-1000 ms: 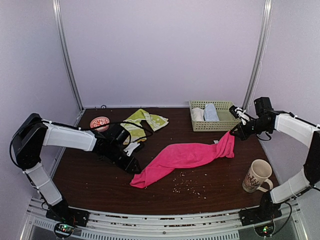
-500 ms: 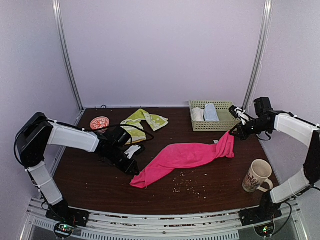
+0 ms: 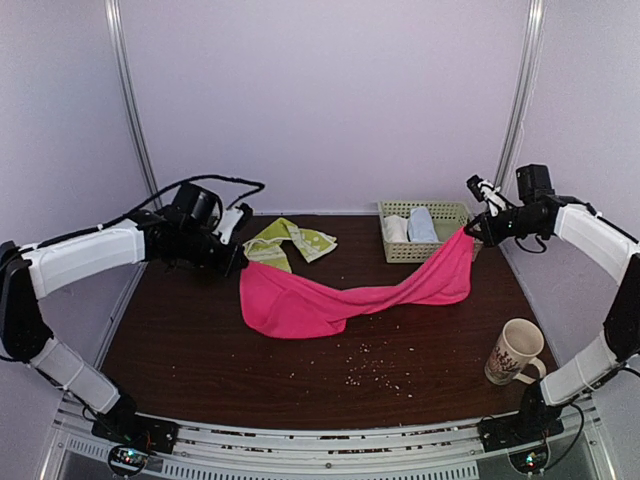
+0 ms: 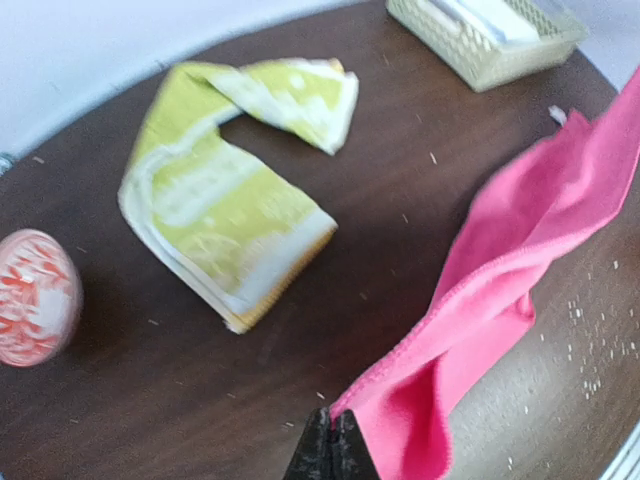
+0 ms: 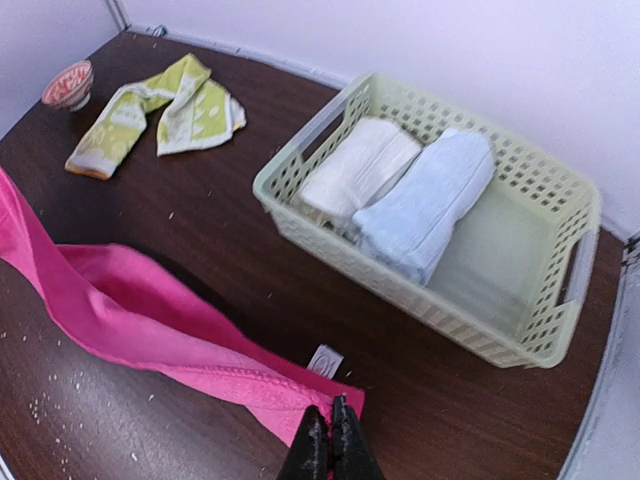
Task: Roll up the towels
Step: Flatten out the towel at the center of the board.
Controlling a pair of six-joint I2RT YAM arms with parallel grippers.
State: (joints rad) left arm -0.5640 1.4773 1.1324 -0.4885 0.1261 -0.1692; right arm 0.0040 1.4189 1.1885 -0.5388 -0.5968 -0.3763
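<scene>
Dark brown table [image 3: 190,350], wood-toned, with pale crumb specks [image 3: 365,368] scattered toward 5 o'clock. Across the middle, the hot-pink towel [image 3: 330,305]: solid colour, no print, with a small white tag [image 5: 325,360]. At 11 o'clock, the yellow-green cloth [image 3: 290,240]: lime ground, cream bands and pale motifs. At 1 o'clock, the basket [image 3: 432,251]: pale cream-green lattice, holding a white cloth [image 3: 396,228] and a light-blue cloth [image 3: 421,223]. The bowl [image 4: 35,297]: white with red-orange strokes. At 4 o'clock, the mug [image 3: 512,350]: cream with dark red print. The walls [image 3: 320,100]: pale lilac.

Closed pincer [image 5: 330,445] gripping pink towel [image 5: 140,315] corner, basket [image 5: 400,292] holding 2 rolled cloths [image 5: 425,205], yellow-green towel [image 5: 150,115] beyond
</scene>
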